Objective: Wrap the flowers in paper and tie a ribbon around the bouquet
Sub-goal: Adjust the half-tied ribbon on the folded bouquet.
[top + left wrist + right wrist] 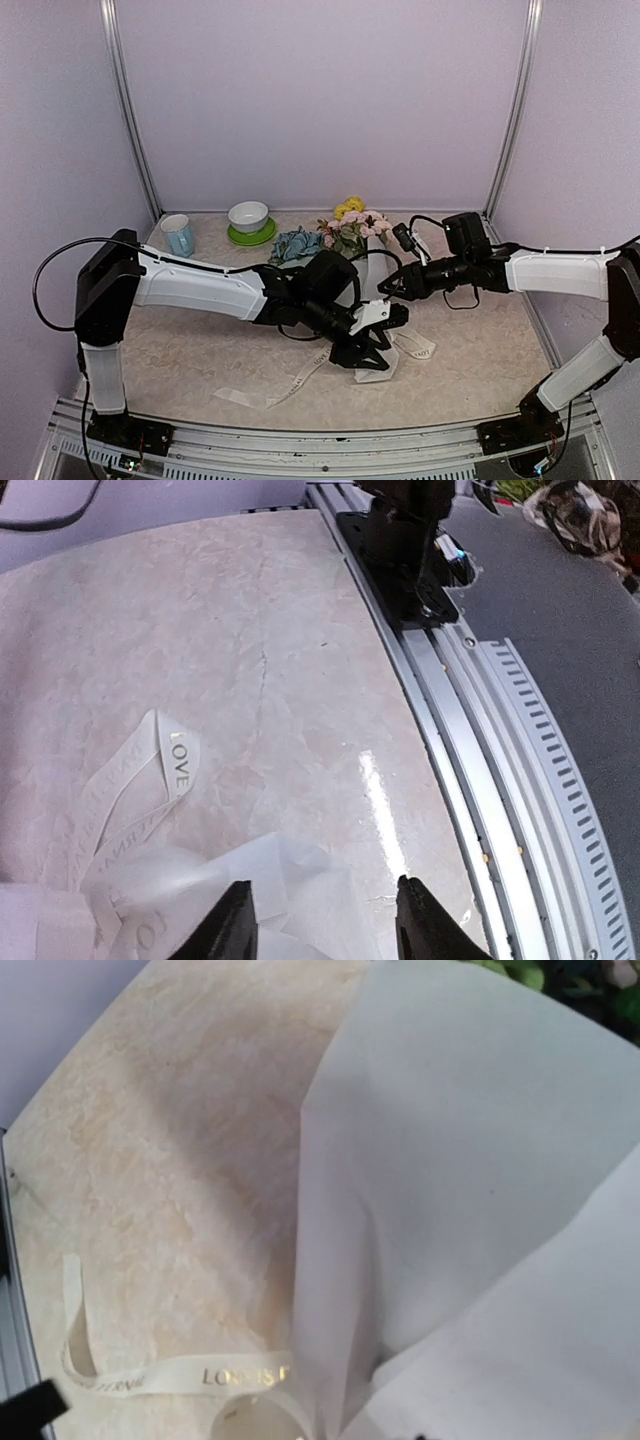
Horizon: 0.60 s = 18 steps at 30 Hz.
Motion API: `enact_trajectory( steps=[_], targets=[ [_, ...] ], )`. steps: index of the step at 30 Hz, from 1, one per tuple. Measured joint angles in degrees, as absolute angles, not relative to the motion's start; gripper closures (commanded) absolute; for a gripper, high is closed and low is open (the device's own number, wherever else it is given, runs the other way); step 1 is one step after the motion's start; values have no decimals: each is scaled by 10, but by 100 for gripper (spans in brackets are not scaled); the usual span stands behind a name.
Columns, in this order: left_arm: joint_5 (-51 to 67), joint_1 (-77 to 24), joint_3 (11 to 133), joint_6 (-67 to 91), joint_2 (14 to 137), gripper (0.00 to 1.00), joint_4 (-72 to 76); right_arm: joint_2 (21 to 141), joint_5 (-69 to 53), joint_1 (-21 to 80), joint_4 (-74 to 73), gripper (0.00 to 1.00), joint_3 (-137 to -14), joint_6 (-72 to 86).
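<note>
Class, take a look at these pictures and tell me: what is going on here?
Two robot arms are at work on some flowers in the middle of the table. The flowers already sit in a cone of white paper. A cream ribbon lies loose at the cone's narrow end, with no bow showing. The left hand hovers open over that end of the paper. The right hand reaches in from the other side; whether it grips anything cannot be seen.

Left claw [325, 925] stretched low to centre, jaws apart — right claw [392, 289] facing it, grip unreadable.
</note>
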State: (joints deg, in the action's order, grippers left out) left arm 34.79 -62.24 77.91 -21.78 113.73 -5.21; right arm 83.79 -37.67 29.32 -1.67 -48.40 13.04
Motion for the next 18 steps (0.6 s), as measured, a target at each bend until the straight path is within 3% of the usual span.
enact_trajectory(
  steps=[4, 13, 18],
  targets=[
    [331, -632, 793, -256, 1132, 2, -96, 847, -376, 303, -48, 72, -502, 121],
    [253, -572, 685, -243, 976, 1, -75, 911, -330, 345, -202, 69, -627, 92],
    [210, -472, 568, -104, 887, 1, 81, 953, -263, 377, -301, 69, -734, 65]
  ],
)
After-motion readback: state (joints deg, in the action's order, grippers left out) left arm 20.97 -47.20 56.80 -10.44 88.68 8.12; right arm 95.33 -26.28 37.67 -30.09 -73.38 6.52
